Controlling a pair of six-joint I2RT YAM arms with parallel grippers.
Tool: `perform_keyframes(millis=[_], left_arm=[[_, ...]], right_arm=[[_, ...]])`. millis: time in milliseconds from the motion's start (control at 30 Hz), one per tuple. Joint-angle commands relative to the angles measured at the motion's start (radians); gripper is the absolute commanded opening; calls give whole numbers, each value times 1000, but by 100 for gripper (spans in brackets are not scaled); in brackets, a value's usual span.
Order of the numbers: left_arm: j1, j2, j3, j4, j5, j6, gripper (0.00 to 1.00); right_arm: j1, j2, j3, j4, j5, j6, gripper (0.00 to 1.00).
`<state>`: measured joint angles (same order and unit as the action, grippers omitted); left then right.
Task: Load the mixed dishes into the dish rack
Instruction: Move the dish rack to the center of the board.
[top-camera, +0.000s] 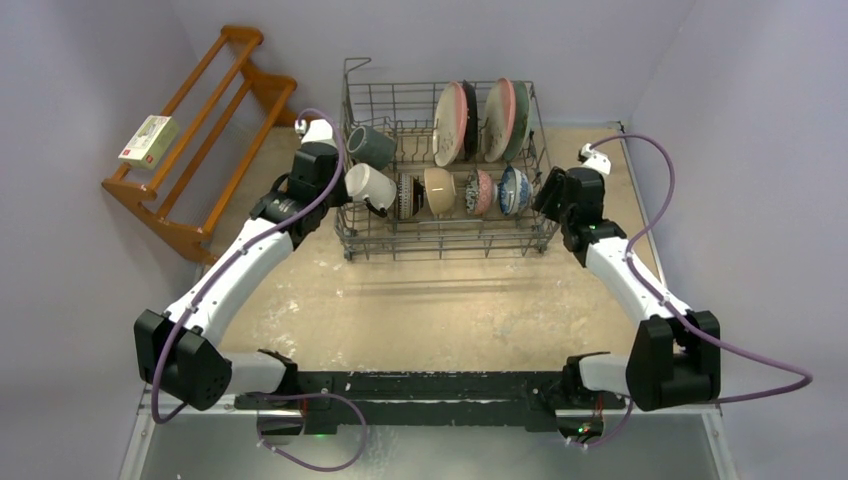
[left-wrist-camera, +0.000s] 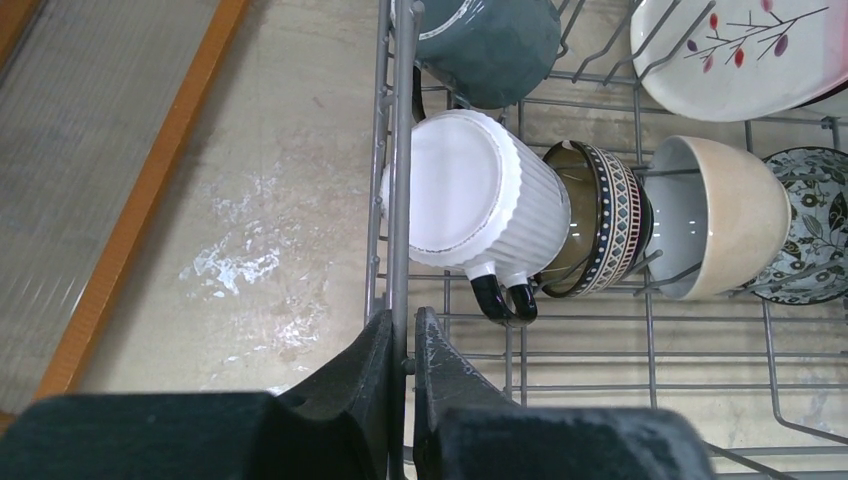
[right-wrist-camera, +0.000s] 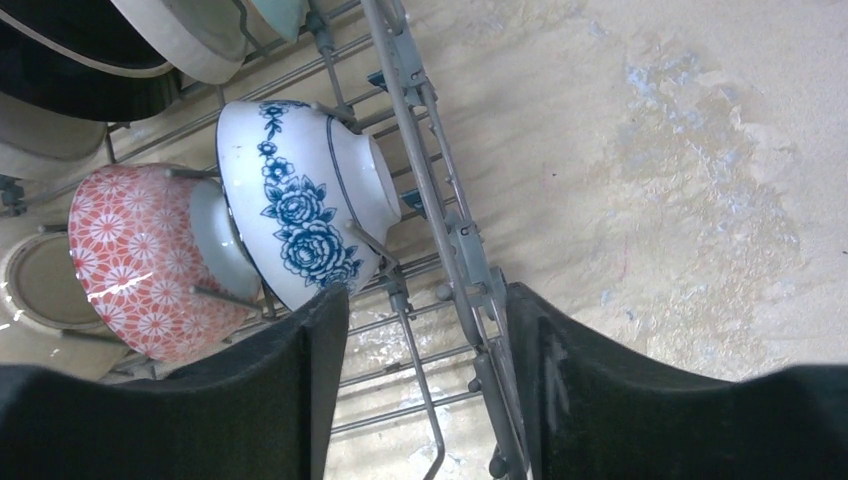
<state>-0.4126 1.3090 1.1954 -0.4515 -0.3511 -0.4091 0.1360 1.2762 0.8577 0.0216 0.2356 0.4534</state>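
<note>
Clearly left hand (left-wrist-camera: 403, 330) pinches dish rack (left-wrist-camera: 403, 150) wire; right hand (right-wrist-camera: 428, 305) wide; plates (right-wrist-camera: 180, 45) cropped.

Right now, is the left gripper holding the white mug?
No, the left gripper pinches a wire of the dish rack; the white mug sits apart.

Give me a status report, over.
Left gripper shut on dish rack, left wall. Right gripper open, straddling its right wall. Dishes all racked. No obstruction seen.
</note>
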Motion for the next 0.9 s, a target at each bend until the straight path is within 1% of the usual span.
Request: perform_keyframes(millis=[0,33,100,200,233,333,433,600,767,867], left_arm=[[8,-19,-19,42,15,-7,2],[8,-19,-20,40,15,-5,0],[8,-23,-22,39,17,-5,0],[8,-37,-29,40,18,-5,0],[8,-41,-31,40,18,-5,0],[8,-57,-35,37,14,-5,0],[8,-74,-32,33,19,-8,0],[8,-107,-36,16,38,-19,0],[8,-165,-67,-5,65,-33,0],[8,-200,-80,-28,84,-38,0]], right_arm=[[-6,4,-10,39,4,12,56],[-8,5,-11,39,4,14,53],[-9,8,-15,42,0,16,46],[-9,12,-29,49,-7,18,31],[-9,12,-32,49,-7,17,25],[-9,11,-35,49,-15,19,0],[-9,-1,-41,48,-49,21,0],[-8,-67,-65,45,-117,20,0],[-9,-127,-94,52,-121,21,0],[-9,-146,-109,52,-161,32,0]])
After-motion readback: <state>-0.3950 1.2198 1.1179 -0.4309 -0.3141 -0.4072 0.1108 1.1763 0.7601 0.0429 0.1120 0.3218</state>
